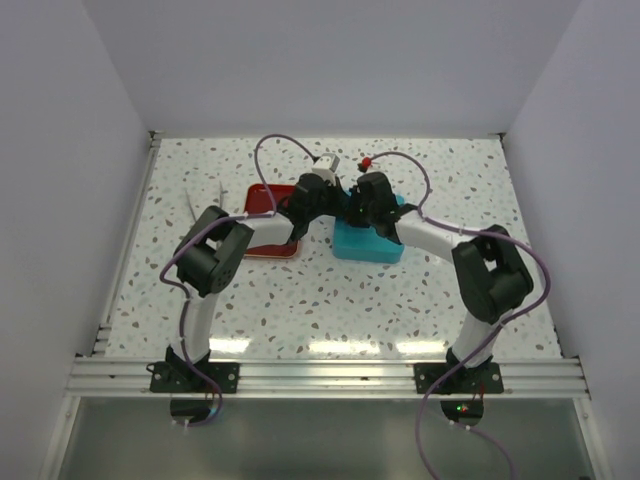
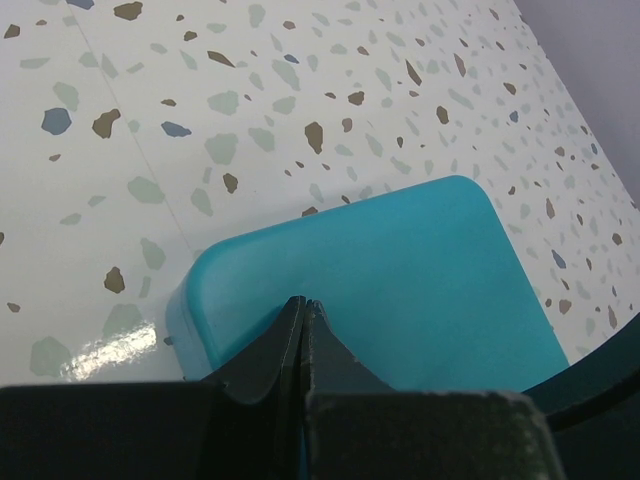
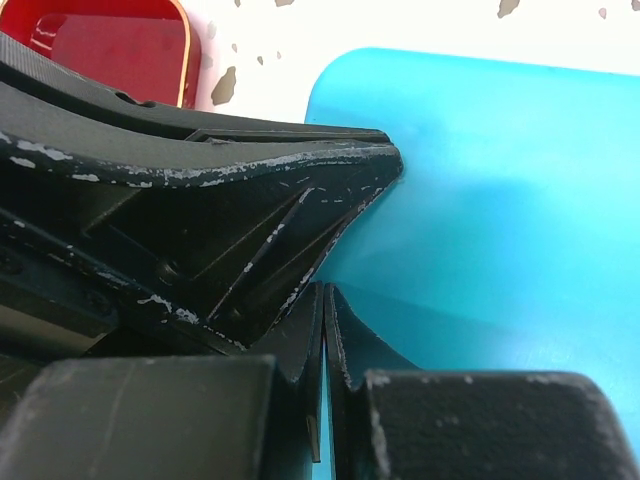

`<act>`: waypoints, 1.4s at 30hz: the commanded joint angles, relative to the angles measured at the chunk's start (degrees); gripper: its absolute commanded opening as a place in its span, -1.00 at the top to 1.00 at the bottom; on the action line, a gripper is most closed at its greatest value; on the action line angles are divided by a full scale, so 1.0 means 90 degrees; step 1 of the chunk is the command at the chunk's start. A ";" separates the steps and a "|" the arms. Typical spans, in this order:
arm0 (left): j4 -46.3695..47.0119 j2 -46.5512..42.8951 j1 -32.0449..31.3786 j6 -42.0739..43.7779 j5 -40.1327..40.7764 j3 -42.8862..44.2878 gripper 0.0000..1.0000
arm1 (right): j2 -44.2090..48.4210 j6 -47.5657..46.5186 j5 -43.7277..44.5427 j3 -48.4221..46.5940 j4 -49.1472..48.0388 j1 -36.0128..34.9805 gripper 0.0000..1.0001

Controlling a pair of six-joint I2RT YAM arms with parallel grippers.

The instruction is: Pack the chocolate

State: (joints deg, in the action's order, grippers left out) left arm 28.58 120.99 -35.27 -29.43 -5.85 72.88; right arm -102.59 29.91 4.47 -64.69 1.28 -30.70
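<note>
Above the smooth teal tin (image 2: 420, 290), left fingers (image 2: 268, 355) and right fingers (image 3: 352, 345) meet, empty.

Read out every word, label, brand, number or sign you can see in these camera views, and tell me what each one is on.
None: no view shows readable text.
Teal tin: plain top, no print.
Red tray: only a gold edge line on the part that shows, no lettering.
Table: speckles only.
Arms: no legible markings, and anything on them in the top view is too small to read.
</note>
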 commanded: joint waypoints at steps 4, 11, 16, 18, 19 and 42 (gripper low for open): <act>-0.1584 0.0035 -0.0046 0.0329 -0.0200 -0.0373 1.00 | 0.0176 -0.0178 0.0070 0.0429 0.0903 -0.0036 1.00; -0.0696 -0.1244 -0.0046 0.0633 0.0044 -0.0676 0.60 | 0.1815 -0.0423 0.0118 0.0605 0.0863 -0.0036 1.00; -0.0801 -0.2387 0.0012 0.0974 0.0503 -0.0891 -0.50 | 0.2871 -0.0677 0.0645 0.0829 0.1263 0.0002 0.44; -0.1045 -0.2942 0.0051 0.1101 0.0833 -0.0998 -1.00 | 0.3339 -0.0716 0.0772 0.0908 0.1400 0.0042 -0.16; -0.1220 -0.3119 0.0061 0.1257 0.0922 -0.0998 -1.00 | 0.3506 -0.0774 0.0831 0.1014 0.1440 0.0100 -0.32; -0.6065 -0.7877 0.0227 0.1532 0.3589 -0.1761 -1.00 | 0.6135 -0.1165 0.0675 0.1612 0.2758 0.2014 -0.97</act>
State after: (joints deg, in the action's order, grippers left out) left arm -22.26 49.82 -33.39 -15.68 24.47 55.40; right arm -48.10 20.32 10.96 -48.14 23.73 -12.93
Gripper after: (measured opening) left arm 0.997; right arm 0.986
